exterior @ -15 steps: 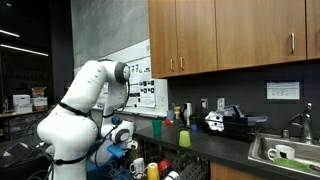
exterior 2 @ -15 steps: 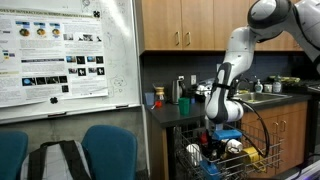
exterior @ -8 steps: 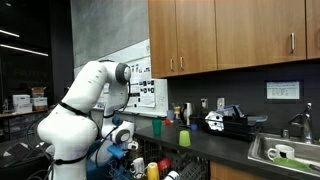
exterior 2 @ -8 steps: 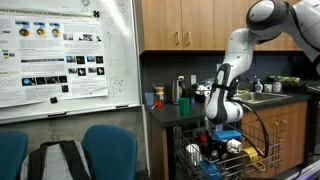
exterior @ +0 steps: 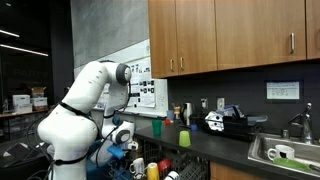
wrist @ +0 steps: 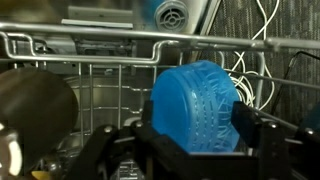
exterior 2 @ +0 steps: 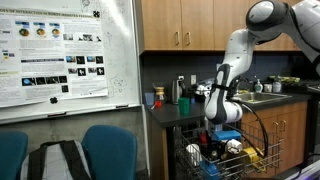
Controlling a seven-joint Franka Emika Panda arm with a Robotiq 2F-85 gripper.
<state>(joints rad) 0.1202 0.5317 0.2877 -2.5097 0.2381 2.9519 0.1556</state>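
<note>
Only the pincer has moved since the earlier frames. The pincer (wrist: 195, 138) is open around the blue ribbed plastic cup (wrist: 195, 100), with a finger at 9 and at 3 o'clock. The cup's axis runs roughly 9 to 3 inside the grey wire dishwasher rack (wrist: 100, 38).

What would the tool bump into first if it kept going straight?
Most likely the blue cup, which sits right between the fingers of the tool. Behind it is the wire rack, though depth is hard to judge.
</note>
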